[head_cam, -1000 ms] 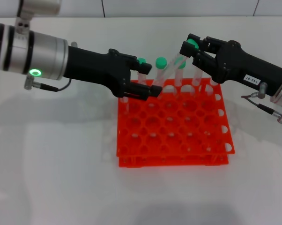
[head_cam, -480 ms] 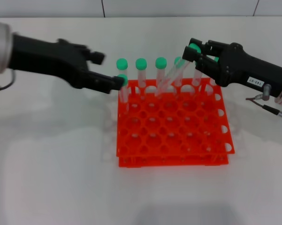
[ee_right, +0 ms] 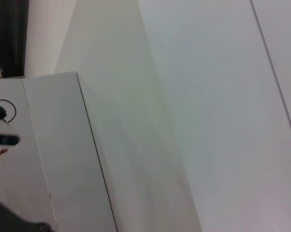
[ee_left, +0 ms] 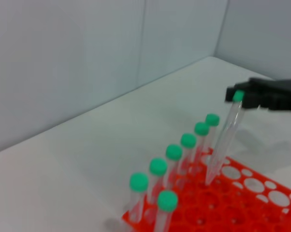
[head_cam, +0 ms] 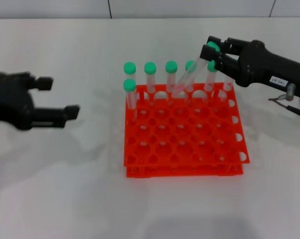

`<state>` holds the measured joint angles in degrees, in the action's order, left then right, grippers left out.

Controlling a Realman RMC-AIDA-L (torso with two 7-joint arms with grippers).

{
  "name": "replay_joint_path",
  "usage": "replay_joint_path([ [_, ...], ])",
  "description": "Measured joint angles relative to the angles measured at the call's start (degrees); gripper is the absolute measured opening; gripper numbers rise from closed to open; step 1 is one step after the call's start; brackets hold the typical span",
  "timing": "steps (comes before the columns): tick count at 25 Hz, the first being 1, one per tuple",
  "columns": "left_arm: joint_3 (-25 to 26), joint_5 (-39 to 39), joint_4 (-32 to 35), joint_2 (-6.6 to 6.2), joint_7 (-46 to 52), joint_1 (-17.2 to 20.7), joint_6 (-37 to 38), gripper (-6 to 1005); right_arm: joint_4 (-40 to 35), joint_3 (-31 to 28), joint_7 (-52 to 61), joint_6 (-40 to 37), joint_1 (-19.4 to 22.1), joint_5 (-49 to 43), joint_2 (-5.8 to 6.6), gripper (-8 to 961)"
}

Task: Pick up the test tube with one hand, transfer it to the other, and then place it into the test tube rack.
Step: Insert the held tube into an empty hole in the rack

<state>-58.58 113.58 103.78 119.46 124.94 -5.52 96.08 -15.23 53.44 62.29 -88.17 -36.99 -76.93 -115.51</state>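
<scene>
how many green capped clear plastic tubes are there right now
8 green-capped tubes: six stand in the back row of the orange-red plastic rack, one just in front at its left end, one tilted tube in the right gripper.

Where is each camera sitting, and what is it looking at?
Head view: from the robot's head, down at the test tube rack; left gripper open, right gripper holding the test tube.
Left wrist view: from the left arm, across the rack toward the right gripper.
Right wrist view: only walls; no gripper.
Head and left wrist views share rack and tubes.
</scene>
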Motion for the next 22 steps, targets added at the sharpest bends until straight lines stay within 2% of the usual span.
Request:
replay_joint_path([
  [3,-0.2,-1.9,-2.6,0.23,-5.2,5.2,-2.9,893,-1.8,0.1,1.1,0.3,0.2,0.0,0.13,302],
  [7,-0.6,-6.6,-10.7,0.26,-14.0,8.9,-4.4,893,-3.0,0.6,2.4,0.7,0.3,0.0,0.35,306],
  [15,1.1,-9.6,-23.6,0.21,-27.6,10.3,-6.5,893,-9.8,3.0,7.7,2.3,0.3,-4.0,0.29,316],
  [22,2.5,-10.6,-29.0,0.06,-32.6,9.7,-8.0,893,-18.7,11.3,14.1,6.9,0.3,-4.4,0.09,325],
])
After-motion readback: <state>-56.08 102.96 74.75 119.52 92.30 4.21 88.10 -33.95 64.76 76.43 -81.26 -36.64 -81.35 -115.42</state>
